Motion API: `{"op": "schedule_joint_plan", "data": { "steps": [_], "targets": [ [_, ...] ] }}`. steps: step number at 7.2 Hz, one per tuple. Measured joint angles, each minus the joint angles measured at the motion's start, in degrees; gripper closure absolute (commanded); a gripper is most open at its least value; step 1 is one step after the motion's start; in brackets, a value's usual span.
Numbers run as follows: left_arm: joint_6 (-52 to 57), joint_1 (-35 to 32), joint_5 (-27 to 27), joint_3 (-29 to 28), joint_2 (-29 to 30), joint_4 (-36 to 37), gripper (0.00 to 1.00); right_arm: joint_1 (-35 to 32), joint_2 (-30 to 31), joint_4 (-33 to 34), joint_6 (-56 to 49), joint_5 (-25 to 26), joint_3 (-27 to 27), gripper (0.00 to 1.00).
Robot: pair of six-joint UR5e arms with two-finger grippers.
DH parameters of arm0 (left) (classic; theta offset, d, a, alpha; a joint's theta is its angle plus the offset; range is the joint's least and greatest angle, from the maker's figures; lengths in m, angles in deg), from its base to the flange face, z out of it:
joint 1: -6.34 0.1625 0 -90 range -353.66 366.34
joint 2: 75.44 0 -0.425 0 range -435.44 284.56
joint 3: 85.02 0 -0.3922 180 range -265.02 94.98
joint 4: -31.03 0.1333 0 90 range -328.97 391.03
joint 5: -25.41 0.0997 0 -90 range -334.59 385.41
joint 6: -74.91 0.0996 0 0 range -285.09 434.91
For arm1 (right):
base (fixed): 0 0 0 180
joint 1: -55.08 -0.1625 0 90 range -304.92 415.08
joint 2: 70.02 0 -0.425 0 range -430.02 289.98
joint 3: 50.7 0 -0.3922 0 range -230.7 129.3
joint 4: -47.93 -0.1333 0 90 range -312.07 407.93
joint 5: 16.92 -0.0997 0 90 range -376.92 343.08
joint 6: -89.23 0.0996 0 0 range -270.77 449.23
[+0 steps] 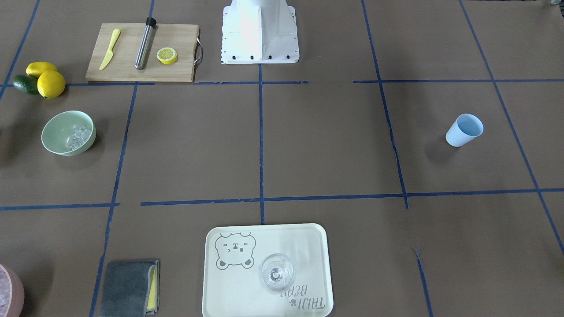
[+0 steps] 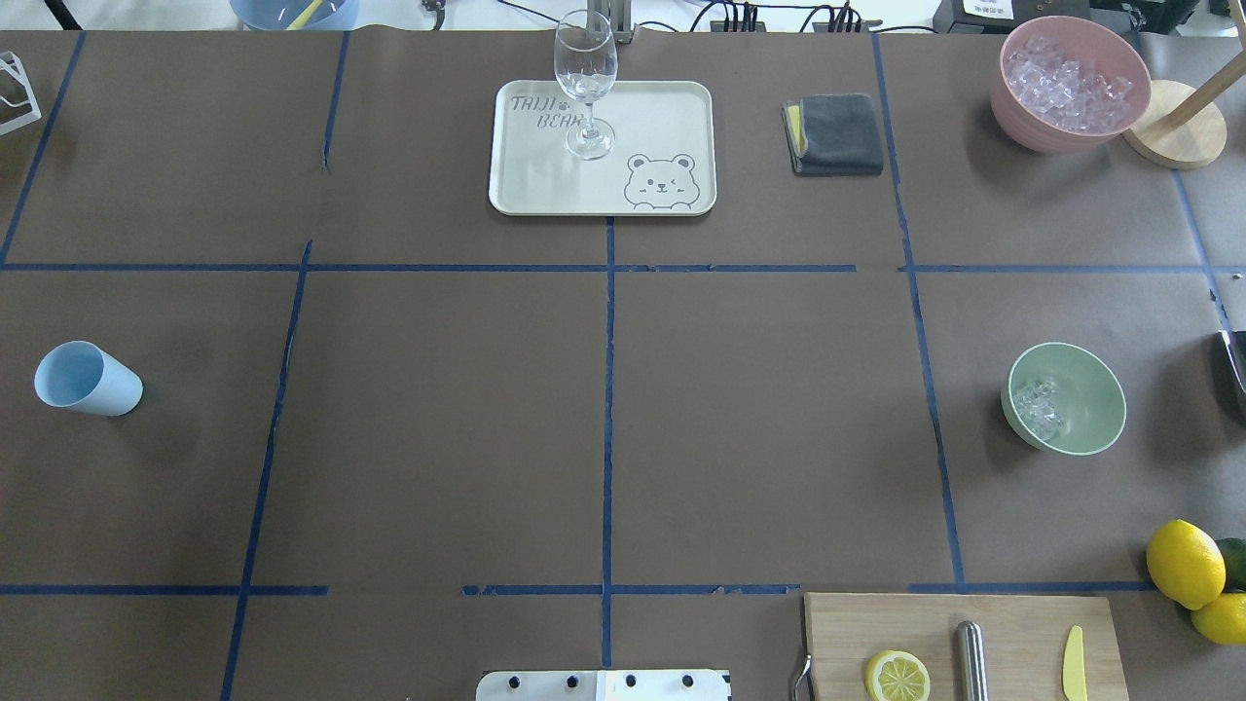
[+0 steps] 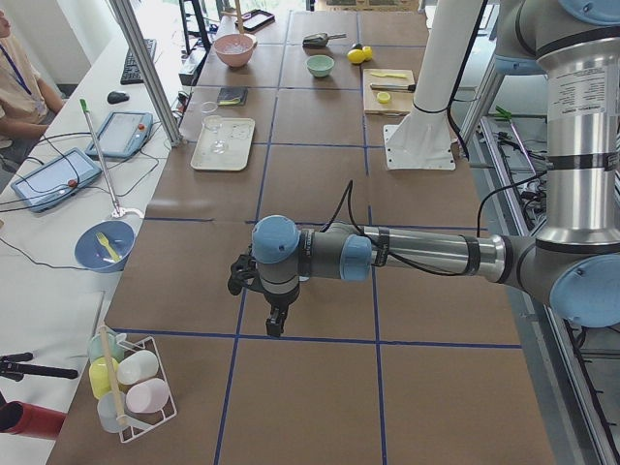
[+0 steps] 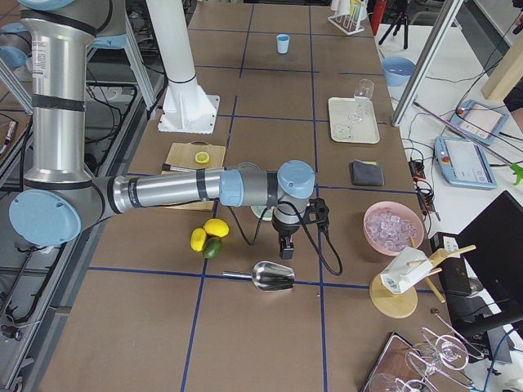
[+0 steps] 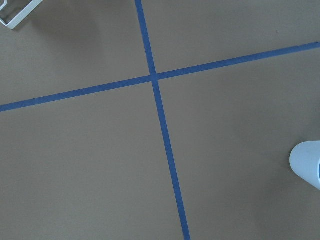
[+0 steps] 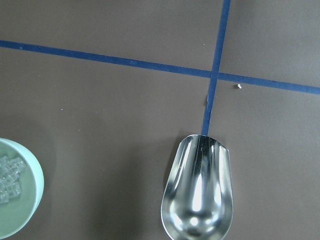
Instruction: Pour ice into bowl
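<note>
Glinting in the green bowl (image 2: 1088, 394), slippery ice (image 2: 1037, 405) likely needs the scoop (image 4: 274, 278), held by its handle; whether the left gripper (image 3: 276, 325) and right gripper (image 4: 286, 250) are parted cannot be told.

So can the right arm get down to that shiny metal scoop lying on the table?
Probably yes: the right gripper hangs close by the shiny metal scoop, which lies in the open, with nothing between them.

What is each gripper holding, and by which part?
Nothing, it seems: the scoop lies free on the table near the right gripper; the left gripper hangs bare.
</note>
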Motion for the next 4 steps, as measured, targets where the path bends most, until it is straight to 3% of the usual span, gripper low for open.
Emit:
{"op": "schedule_joint_plan", "data": {
  "steps": [2,4],
  "targets": [
    [-0.1,0.1,0.0,-0.2,0.2,-0.6,0.00,1.4,-0.1,-6.2,0.8,0.7,4.4,0.00],
    [-0.1,0.1,0.0,-0.5,1.2,-2.2,0.00,2.6,-1.3,-11.8,8.3,0.6,7.7,0.00]
  ]
}}
